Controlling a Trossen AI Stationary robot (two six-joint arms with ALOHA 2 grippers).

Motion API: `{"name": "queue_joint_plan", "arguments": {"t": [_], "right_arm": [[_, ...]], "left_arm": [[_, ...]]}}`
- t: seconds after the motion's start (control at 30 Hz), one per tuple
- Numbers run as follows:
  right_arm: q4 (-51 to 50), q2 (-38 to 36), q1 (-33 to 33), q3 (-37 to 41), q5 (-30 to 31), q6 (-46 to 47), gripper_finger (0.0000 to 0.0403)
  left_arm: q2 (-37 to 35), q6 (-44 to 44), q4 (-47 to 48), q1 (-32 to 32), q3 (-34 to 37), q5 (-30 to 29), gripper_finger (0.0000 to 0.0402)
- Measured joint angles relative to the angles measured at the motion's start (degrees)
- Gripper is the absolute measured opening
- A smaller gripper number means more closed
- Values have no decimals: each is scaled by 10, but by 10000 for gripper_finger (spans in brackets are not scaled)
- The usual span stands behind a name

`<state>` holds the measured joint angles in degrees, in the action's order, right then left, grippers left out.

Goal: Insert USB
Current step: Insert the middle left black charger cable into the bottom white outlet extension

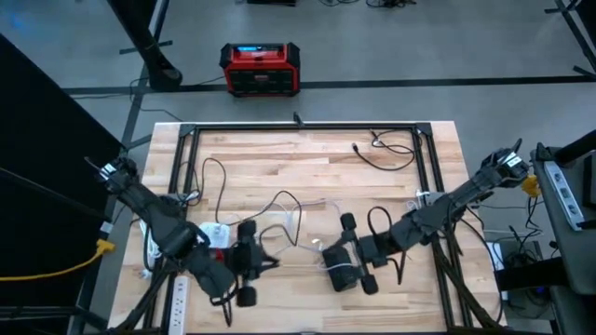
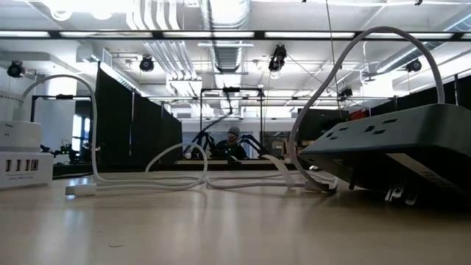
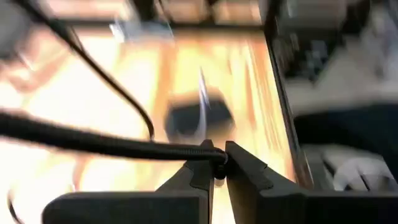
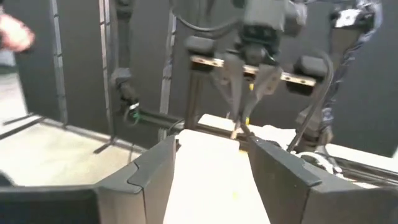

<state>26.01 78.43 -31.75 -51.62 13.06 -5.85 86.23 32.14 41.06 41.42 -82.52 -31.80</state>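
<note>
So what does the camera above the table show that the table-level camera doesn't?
Only the overhead view shows both arms: the left end effector shut on a black cable, the right end effector open over a black power strip, plus a red box on the floor. Only the low view shows the ceiling lights and a distant person. Both show the wooden table and looping white cable.

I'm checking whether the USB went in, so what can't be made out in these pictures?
- USB plug and port: too small in the high view; the low view shows USB ports, but not whether the plug went in.
- Left gripper: shut on a black cable; the cable's end is cut off by the left wrist picture's edge.
- Dark block beyond the left gripper: blurred.
- Right gripper: open, holding nothing.
- Black power strip: the low picture's edge cuts it off.
</note>
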Motion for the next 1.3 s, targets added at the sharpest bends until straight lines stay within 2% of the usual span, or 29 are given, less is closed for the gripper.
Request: {"name": "queue_joint_plan", "arguments": {"t": [0.17, 0.33, 0.43, 0.67, 0.9, 1.13, 1.3], "right_arm": [[-22, 4, -21, 0, 4, 12, 174], [-39, 4, -24, 0, 5, 29, 161], [-45, 4, -24, 0, 5, 33, 155], [-65, 4, -24, 0, 5, 54, 140], [-67, 4, -24, 3, 5, 60, 125], [-66, 4, -24, 3, 5, 68, 111], [-66, 4, -24, 3, 5, 69, 104]], "left_arm": [[16, 75, 132, 23, 0, 86, 14], [37, 86, 162, 48, 0, 168, 14], [51, 118, 172, 66, 0, 195, 14], [84, 236, 207, 155, 0, 190, 14], [93, 378, 255, 244, 0, 132, 14], [93, 478, 337, 293, 11, 127, 14], [93, 541, 338, 327, 53, 127, 14]]}}
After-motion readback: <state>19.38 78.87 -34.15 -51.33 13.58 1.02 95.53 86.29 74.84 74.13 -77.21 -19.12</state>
